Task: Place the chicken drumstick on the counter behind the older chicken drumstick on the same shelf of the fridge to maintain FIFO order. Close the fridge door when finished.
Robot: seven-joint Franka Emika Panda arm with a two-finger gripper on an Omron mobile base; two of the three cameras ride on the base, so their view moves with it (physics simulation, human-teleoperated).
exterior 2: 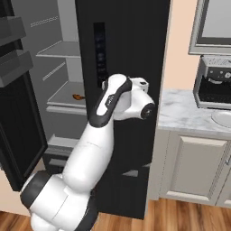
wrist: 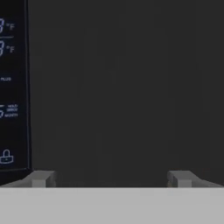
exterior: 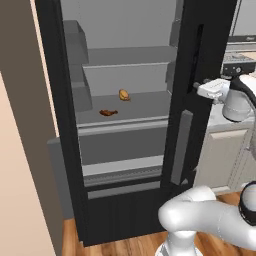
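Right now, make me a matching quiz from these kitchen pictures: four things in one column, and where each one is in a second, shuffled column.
Things:
1. golden drumstick
2. dark drumstick
3. end effector
4. coffee machine

Places:
A. on the marble counter
B. facing the black fridge door
C. near the front of the fridge shelf
D. farther back on that shelf

Pairs: 1-D, 2-C, 3-B, 4-A
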